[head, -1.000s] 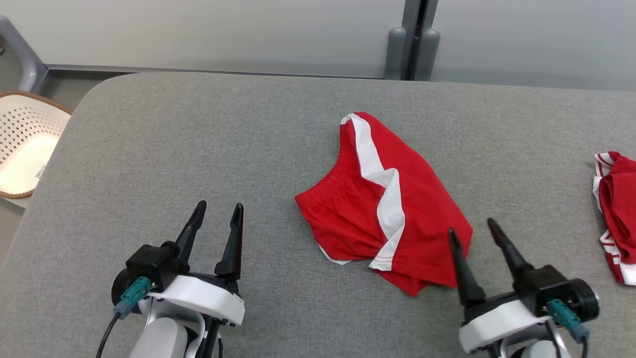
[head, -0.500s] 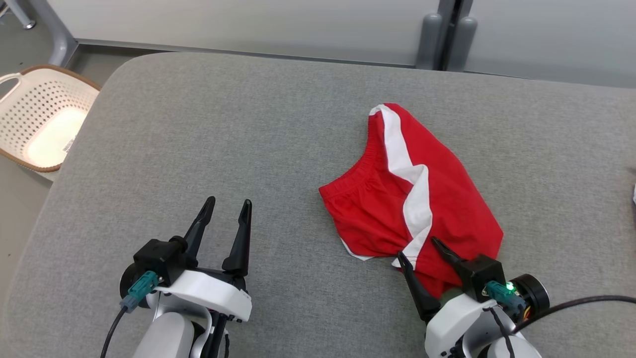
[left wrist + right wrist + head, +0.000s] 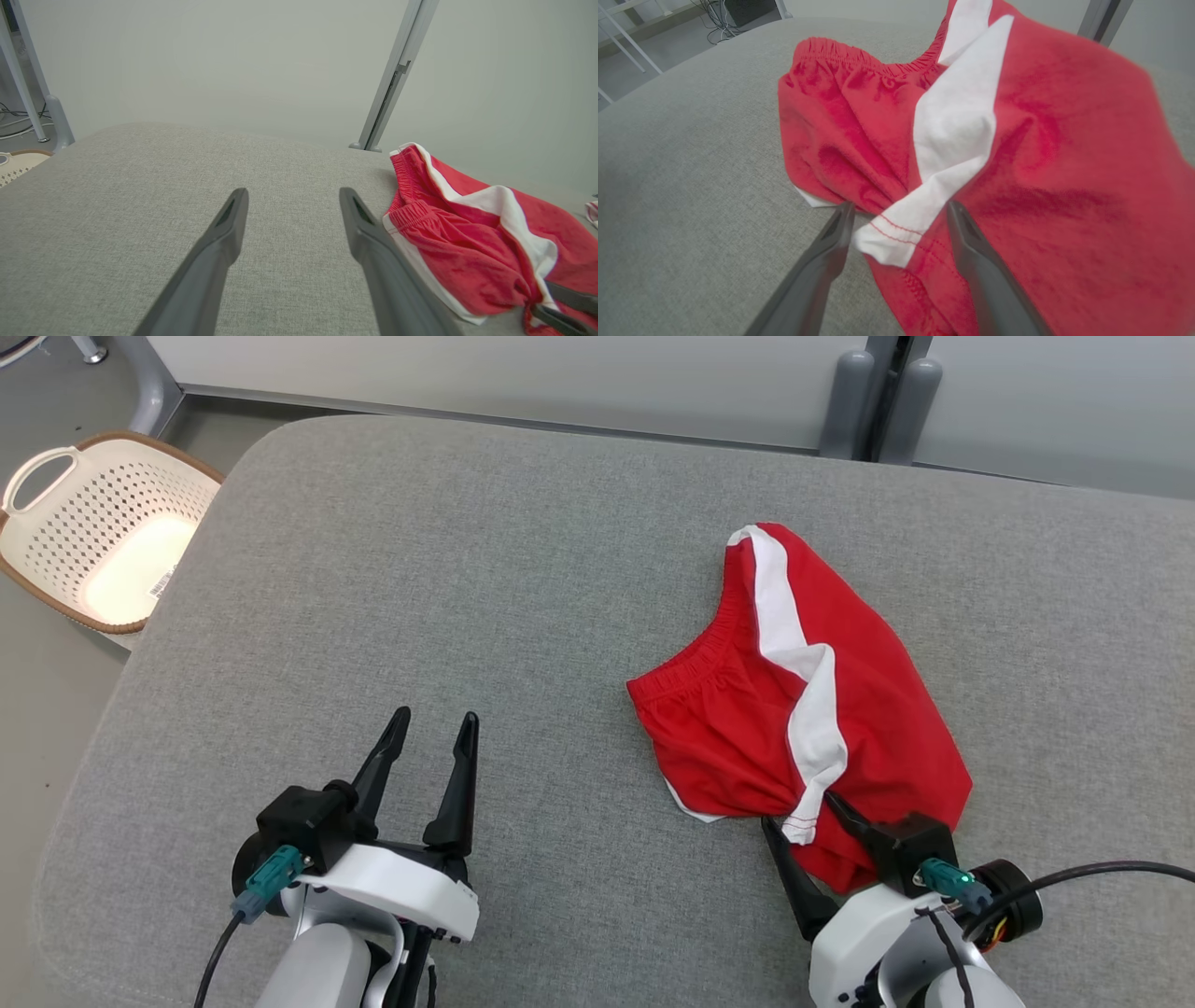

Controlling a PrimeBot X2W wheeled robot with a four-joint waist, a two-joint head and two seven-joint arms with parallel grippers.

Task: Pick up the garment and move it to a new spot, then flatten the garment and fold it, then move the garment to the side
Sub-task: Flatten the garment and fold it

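By the near edge of the desk point(image 3: 373, 569), the right hand point(image 3: 798, 809) has its two dark fingers spread wide. One finger sits on each side of the stitched white hem corner of the garment point(image 3: 878, 719). The tips are at the cloth, but nothing is pinched or lifted. Toward the near left corner, the left hand point(image 3: 436, 715) is spread just as wide over bare grey fabric, holding nothing and well apart from the cloth. The garment, red shorts with a white stripe point(image 3: 794, 644), lies crumpled on the right half of the desk, its elastic waistband turned toward the left edge. Past the far left corner, on the floor, stands a pale perforated basket point(image 3: 103, 513) with a brown rim. A small label point(image 3: 161, 583) lies on its bottom.
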